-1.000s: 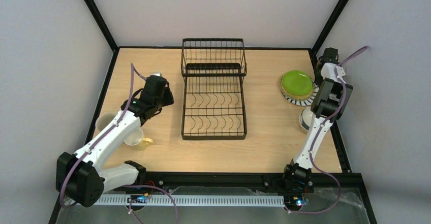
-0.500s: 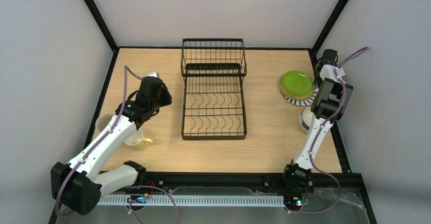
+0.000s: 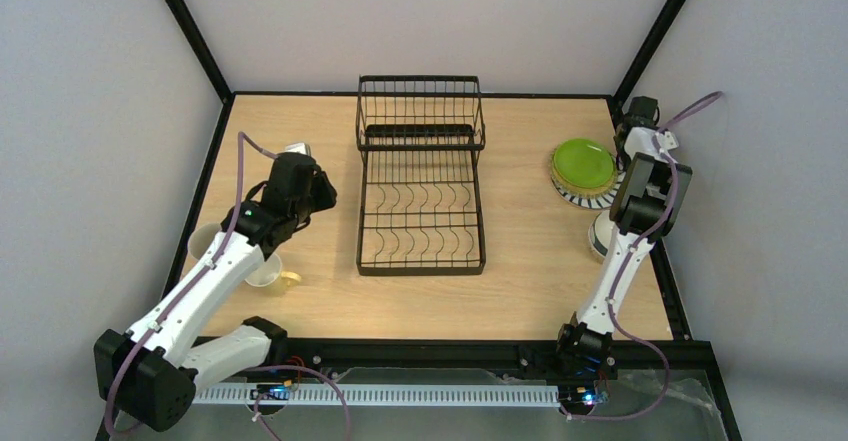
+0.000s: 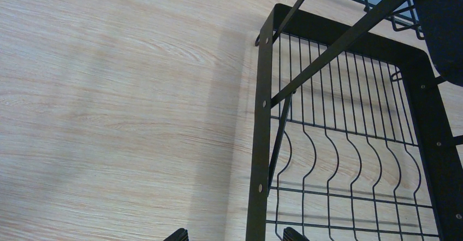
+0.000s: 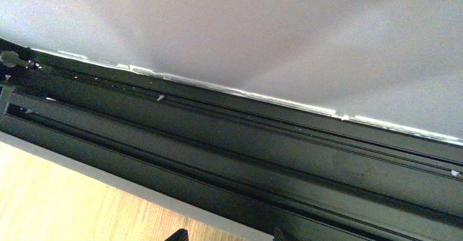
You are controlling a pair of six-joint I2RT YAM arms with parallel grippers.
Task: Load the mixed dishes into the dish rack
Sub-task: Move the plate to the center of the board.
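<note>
The black wire dish rack (image 3: 420, 176) stands in the middle of the table with nothing in it. Its left frame bar (image 4: 261, 142) runs between my left gripper's (image 4: 235, 235) spread tips. In the top view my left gripper (image 3: 320, 193) hovers open just left of the rack. A cream mug (image 3: 203, 241) and a pale yellow mug (image 3: 268, 273) sit at the left edge, partly under the left arm. A lime green plate (image 3: 584, 164) tops a stack over a striped-rim plate (image 3: 577, 198) at the right. My right gripper (image 3: 640, 113) is open and empty at the far right corner.
A white bowl sits half hidden behind the right forearm. The right wrist view shows only the black frame rail (image 5: 245, 142), the grey wall (image 5: 273, 28) and a strip of table. Black cage posts rise from the far corners.
The left arm has swung slightly left and back, its gripper staying beside the rack. The right gripper has barely moved.
</note>
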